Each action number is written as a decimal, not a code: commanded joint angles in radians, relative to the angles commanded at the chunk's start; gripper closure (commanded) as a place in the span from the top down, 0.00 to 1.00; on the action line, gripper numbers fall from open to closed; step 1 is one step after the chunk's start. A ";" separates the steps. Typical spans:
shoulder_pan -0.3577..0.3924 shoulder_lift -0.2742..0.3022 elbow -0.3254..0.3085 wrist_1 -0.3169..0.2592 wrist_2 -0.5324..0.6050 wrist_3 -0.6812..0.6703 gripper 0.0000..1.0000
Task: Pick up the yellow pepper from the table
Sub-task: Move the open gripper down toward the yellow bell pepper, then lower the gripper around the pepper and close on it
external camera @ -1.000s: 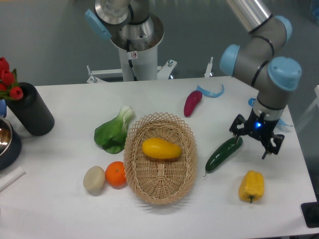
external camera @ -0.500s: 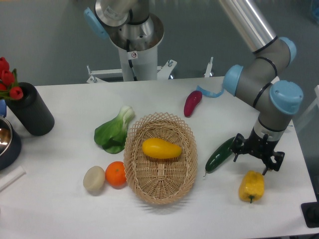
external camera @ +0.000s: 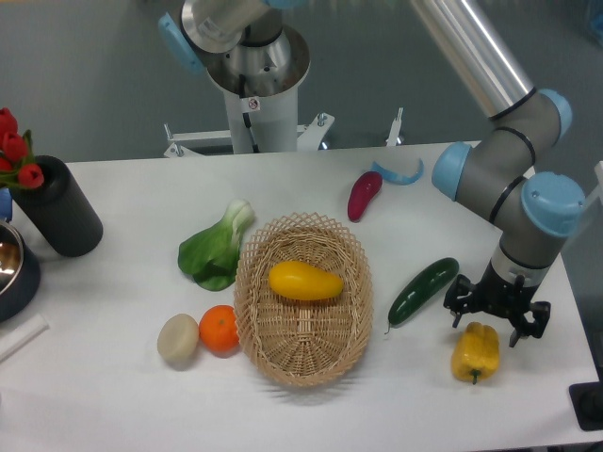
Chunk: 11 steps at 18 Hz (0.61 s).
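The gripper (external camera: pixel 497 320) hung right above the yellow pepper (external camera: pixel 475 351) on the table (external camera: pixel 113 386), fingers spread and holding nothing. Looked like the approach step to me; it'd need to drop straight down and close.

A woven wicker basket (external camera: pixel 303 363) sits mid-scene with a smooth yellow oval fruit (external camera: pixel 303 281) lying inside it. Left of the basket lie a bok choy (external camera: pixel 216 247), an orange (external camera: pixel 219 330) and a pale round potato-like item (external camera: pixel 177 338) — the last two touching. To the right lies a green cucumber (external camera: pixel 422 290), angled. Farther back are a purple sweet potato (external camera: pixel 364 194) and a curved blue scrap (external camera: pixel 399 173). At the far left stands a dark cylindrical vase (external camera: pixel 57 207) holding red tulips (external camera: pixel 14 151) — beside a metal bowl (external camera: pixel 11 268).
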 joint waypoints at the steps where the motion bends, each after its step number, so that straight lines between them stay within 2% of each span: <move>1: -0.002 -0.003 -0.002 0.008 0.000 0.000 1.00; 11: -0.017 -0.035 0.002 0.029 0.058 0.006 1.00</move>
